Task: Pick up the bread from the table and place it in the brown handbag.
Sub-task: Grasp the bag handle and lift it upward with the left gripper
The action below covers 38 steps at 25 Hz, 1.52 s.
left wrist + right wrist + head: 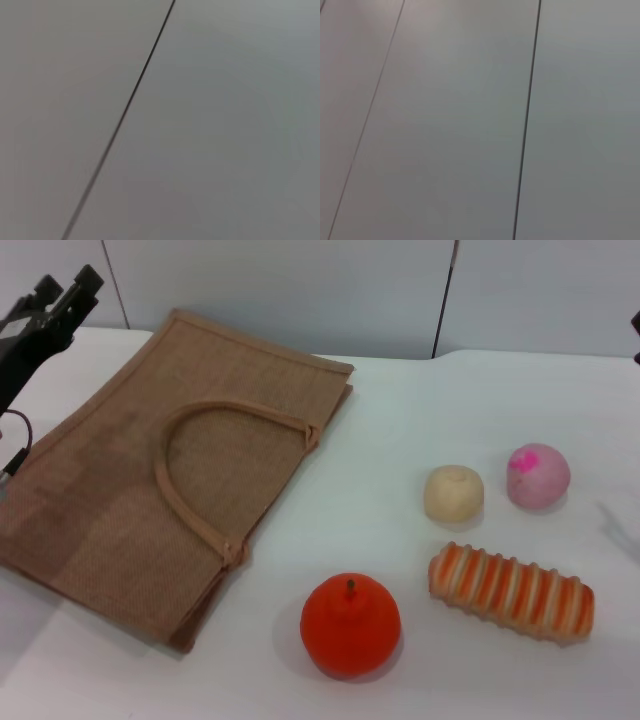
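The bread (511, 592), a ribbed loaf with orange and cream stripes, lies on the white table (420, 420) at the front right. The brown handbag (150, 480) lies flat on the left, its looped handles on top. My left gripper (66, 285) is raised at the far left, above the bag's back corner, open and empty. Only a dark sliver of my right gripper (636, 325) shows at the right edge, far from the bread. Both wrist views show only grey wall panels.
An orange fruit (350, 625) sits at the front, left of the bread. A small beige bun (454, 492) and a pink round bun (538, 476) sit behind the bread. A grey panelled wall stands behind the table.
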### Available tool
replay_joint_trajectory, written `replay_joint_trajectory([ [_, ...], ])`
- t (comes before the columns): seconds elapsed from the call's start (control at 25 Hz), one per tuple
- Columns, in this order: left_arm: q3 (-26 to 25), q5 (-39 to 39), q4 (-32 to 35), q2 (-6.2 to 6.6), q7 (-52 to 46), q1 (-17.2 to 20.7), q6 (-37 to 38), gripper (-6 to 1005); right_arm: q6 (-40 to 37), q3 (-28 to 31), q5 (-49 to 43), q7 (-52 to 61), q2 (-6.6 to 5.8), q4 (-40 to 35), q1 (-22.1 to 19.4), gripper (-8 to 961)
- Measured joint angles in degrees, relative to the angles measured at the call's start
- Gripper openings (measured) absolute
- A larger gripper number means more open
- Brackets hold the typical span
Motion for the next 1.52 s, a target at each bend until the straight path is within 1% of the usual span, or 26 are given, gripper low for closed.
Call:
replay_joint_trajectory([
  [0.16, 0.1, 7.3, -6.9, 0.18, -13.1, -2.1, 0.0, 738, 0.6, 0.0, 0.0, 0.0, -0.06, 0.1, 0.0, 854],
  [0.28, 0.1, 15.3, -13.0, 0.24, -23.4, -4.0, -0.2, 737, 0.6, 0.0, 0.0, 0.0, -0.08, 0.2, 0.3, 853],
  [0.44, 0.2, 27.1, -19.5, 1.14, -36.4, -6.8, -0.5, 737, 0.6, 0.0, -0.1, 0.0, -0.09, 0.3, 0.5, 853],
  [0.56, 0.2, 34.6, -22.7, 1.87, -41.5, -8.7, -1.4, 737, 0.6, 0.0, -0.1, 0.0, -0.09, 0.3, 0.5, 853],
  [0.64, 0.2, 41.8, -24.5, 2.57, -45.6, -10.9, -3.1, 737, 0.6, 0.0, -0.1, 0.0, -0.09, 0.3, 0.5, 853],
  [0.68, 0.2, 44.0, -24.7, 2.82, -46.6, -11.5, -3.6, 737, 0.6, 0.0, -0.1, 0.0, -0.09, 0.3, 0.5, 853],
  [0.84, 0.2, 57.6, -24.8, 4.74, -52.4, -16.1, -4.8, 736, 0.6, 0.0, -0.1, 0.0, -0.09, 0.3, 0.5, 853],
  [0.92, 0.3, 63.0, -24.8, 5.01, -53.8, -18.5, -5.6, 736, 0.6, 0.0, -0.1, 0.0, -0.09, 0.3, 0.6, 853],
  [1.0, 0.2, 66.3, -24.6, 4.63, -54.0, -20.3, -7.1, 736, 0.6, 0.0, -0.1, 0.0, -0.09, 0.3, 0.6, 853],
  [1.12, 0.2, 69.2, -23.5, 4.06, -54.0, -21.5, -9.2, 735, 0.6, -0.1, -0.1, 0.0, -0.09, 0.3, 0.7, 853],
  [1.36, 0.2, 73.0, -19.6, 3.12, -53.6, -22.8, -14.2, 735, 0.5, -0.1, -0.1, 0.0, -0.09, 0.3, 0.7, 853],
  [1.52, 0.2, 74.3, -17.6, 3.01, -53.5, -23.3, -15.7, 734, 0.5, -0.1, -0.1, 0.0, -0.09, 0.3, 0.7, 853],
])
